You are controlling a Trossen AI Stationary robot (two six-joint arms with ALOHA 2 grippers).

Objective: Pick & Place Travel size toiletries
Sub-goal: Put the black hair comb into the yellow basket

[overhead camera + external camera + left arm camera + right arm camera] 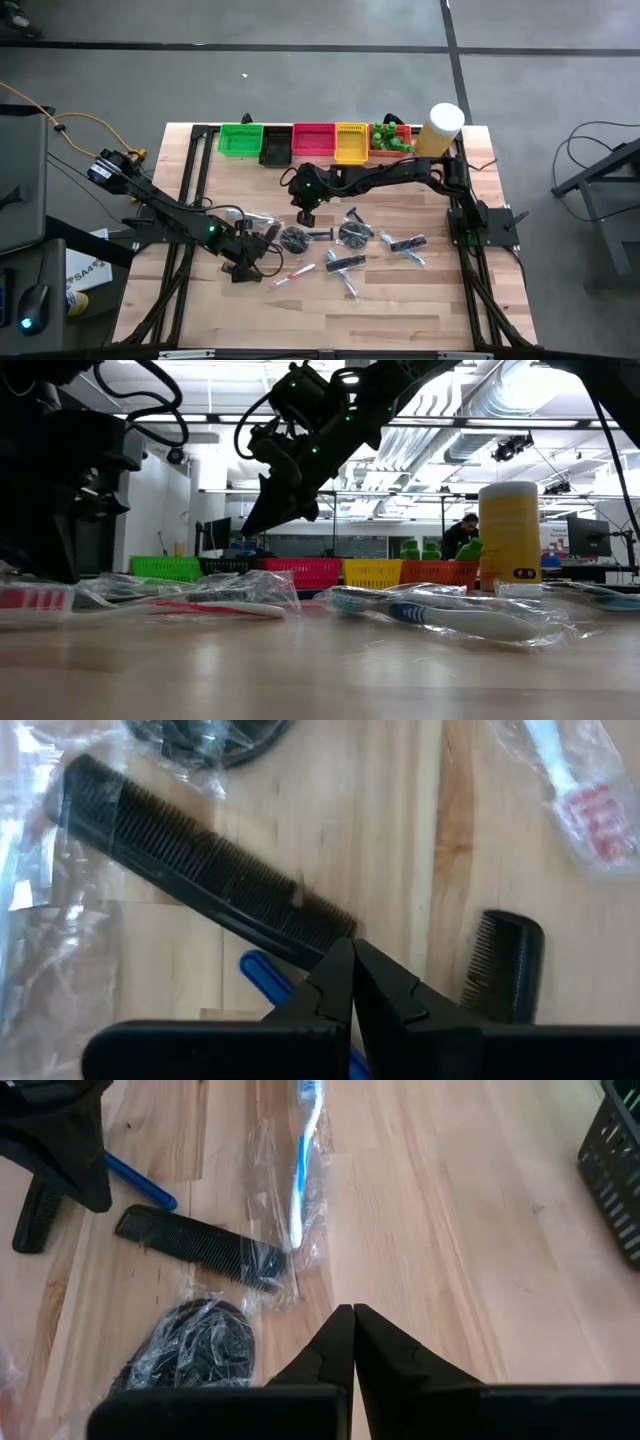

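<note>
Toiletries are lying scattered mid-desk (400, 310): long black comb (200, 870), short comb (505, 965), wrapped white-blue toothbrush (303, 1160), wrapped dark disc (195, 1345). Left pincer (352, 955) is hovering closed and empty right over the long comb's end. Right pincer (353, 1320) is hanging closed and empty above bare wood near the disc. Green bottles (392, 139) are sitting in the orange bin (402, 152).

The lettering "SO-ARM" can be made out on the white box left of the table. The pale-yellow cylinder (509, 534) standing by the bins at the far edge of the tabletop (400, 300) carries a small dark label low on its side, but its print is too small to read.
</note>
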